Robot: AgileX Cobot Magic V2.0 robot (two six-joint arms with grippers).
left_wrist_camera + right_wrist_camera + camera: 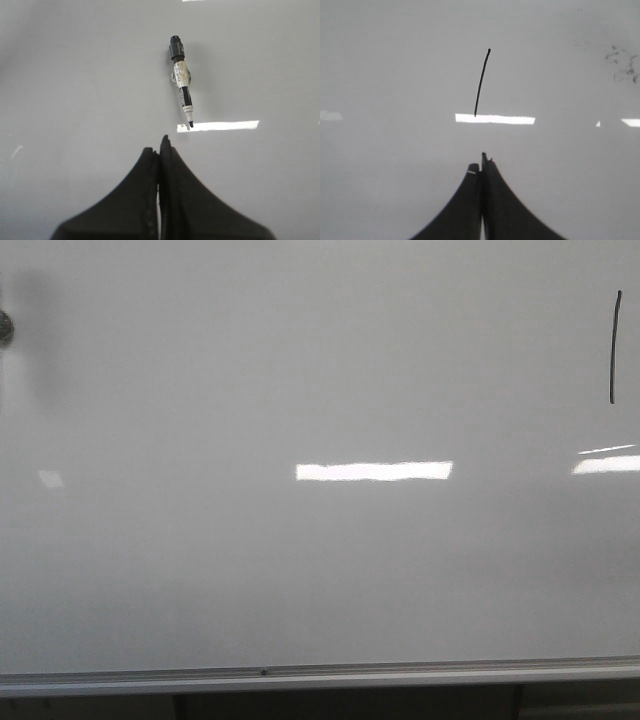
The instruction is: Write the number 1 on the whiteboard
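The whiteboard [200,570] fills the front view, with its silver frame rail along the near edge. The number 1 [614,348] is a thin black vertical stroke at the board's far right. It also shows in the right wrist view [481,84], ahead of my right gripper [481,160], which is shut and empty. A black and white marker [182,81] lies on the board in the left wrist view, tip uncapped, a short way ahead of my left gripper [160,145], which is shut and empty. Neither gripper shows in the front view.
Bright rectangular light reflections [374,471] lie on the board. A dark round object [4,328] with a blurred shadow sits at the far left edge. Faint smudge marks [621,62] show on the board in the right wrist view.
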